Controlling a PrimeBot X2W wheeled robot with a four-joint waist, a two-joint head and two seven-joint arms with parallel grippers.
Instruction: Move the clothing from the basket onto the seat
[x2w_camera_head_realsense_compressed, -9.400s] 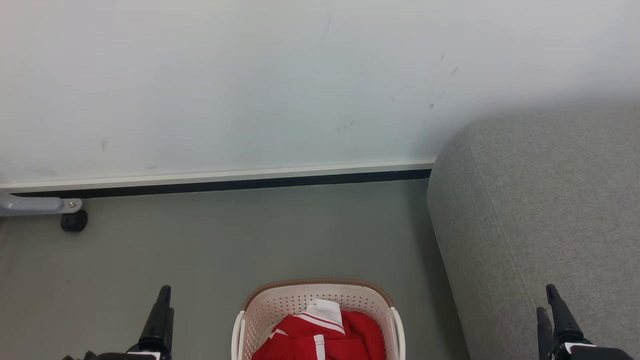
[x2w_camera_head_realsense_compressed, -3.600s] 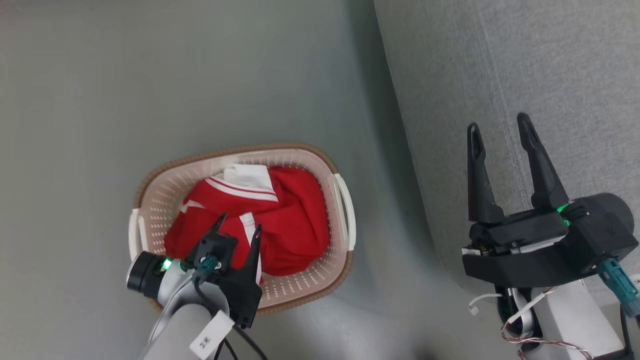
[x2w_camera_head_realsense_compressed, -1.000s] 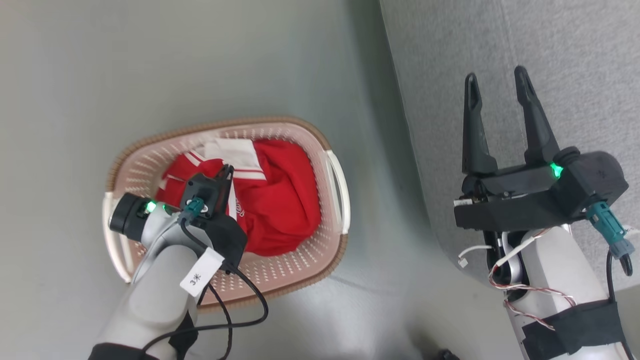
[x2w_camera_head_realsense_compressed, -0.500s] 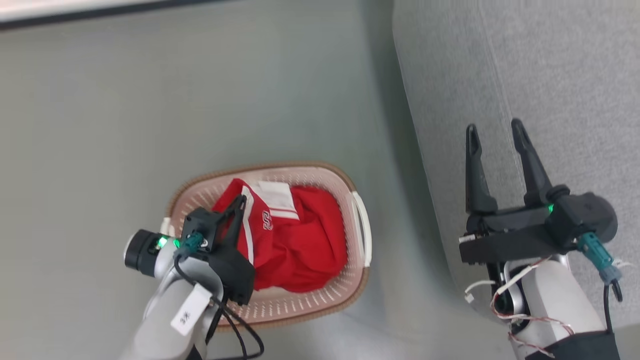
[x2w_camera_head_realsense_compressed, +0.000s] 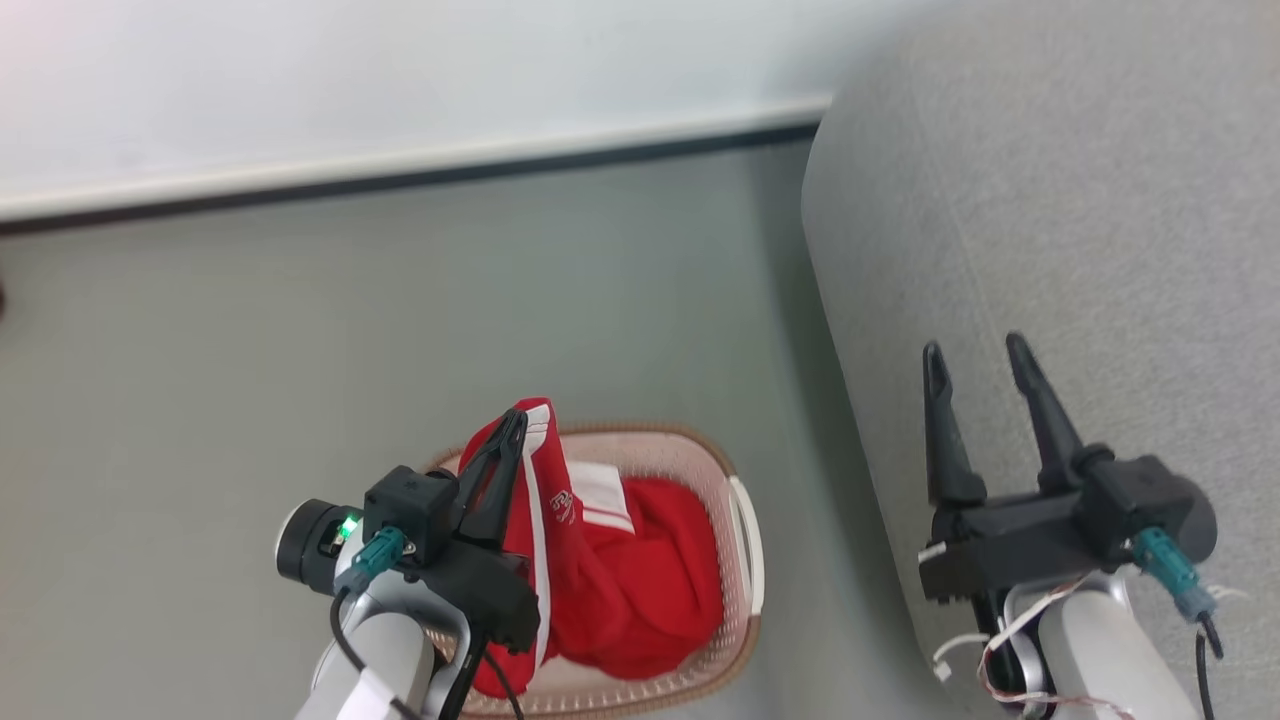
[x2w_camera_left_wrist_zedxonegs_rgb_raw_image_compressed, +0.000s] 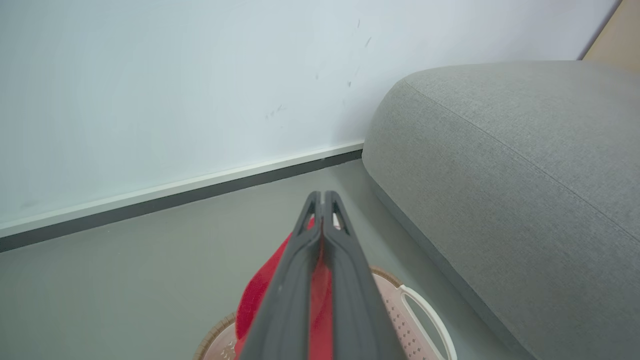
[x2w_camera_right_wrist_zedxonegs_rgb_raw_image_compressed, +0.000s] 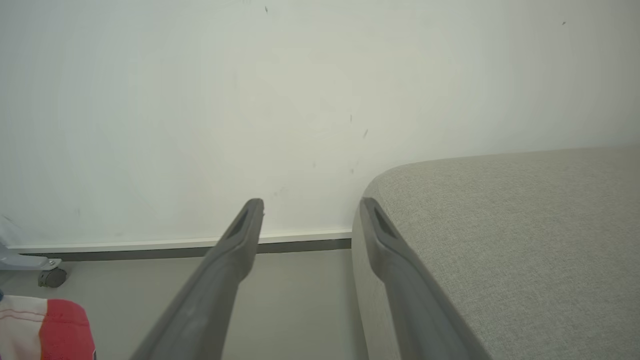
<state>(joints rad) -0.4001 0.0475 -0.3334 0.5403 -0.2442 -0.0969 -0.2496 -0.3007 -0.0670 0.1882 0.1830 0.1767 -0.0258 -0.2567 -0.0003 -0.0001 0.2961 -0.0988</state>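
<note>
Red cloth with white stripes, the clothing (x2w_camera_head_realsense_compressed: 610, 580), hangs from the left jaws, which are clamped together on a raised fold beside the striped edge. The fold stands above the brown rim of the basket (x2w_camera_head_realsense_compressed: 745, 540), and the rest of the fabric trails down to 6 o'clock and bunches inside the basket, so its long axis runs from 12 to 6 in the head view. Whether one garment or both are caught, I cannot tell. The seat (x2w_camera_head_realsense_compressed: 1050, 250) lies at 3 o'clock from that grip, across a strip of bare floor (x2w_camera_head_realsense_compressed: 250, 350), with the basket near its edge but apart from it. The right jaws stand wide apart and empty, pointing to 12 o'clock over the seat's near edge. That arm is closer to the seat, but the left arm has the load, so the carry probably has to swing toward 3 o'clock, high enough for the trailing end to clear the rim. Against half a second ago, the fold has been drawn higher and hangs longer. The head camera has tilted up, bringing more of the wall (x2w_camera_head_realsense_compressed: 400, 80) and its skirting into view. The right jaws are as wide as before.
</note>
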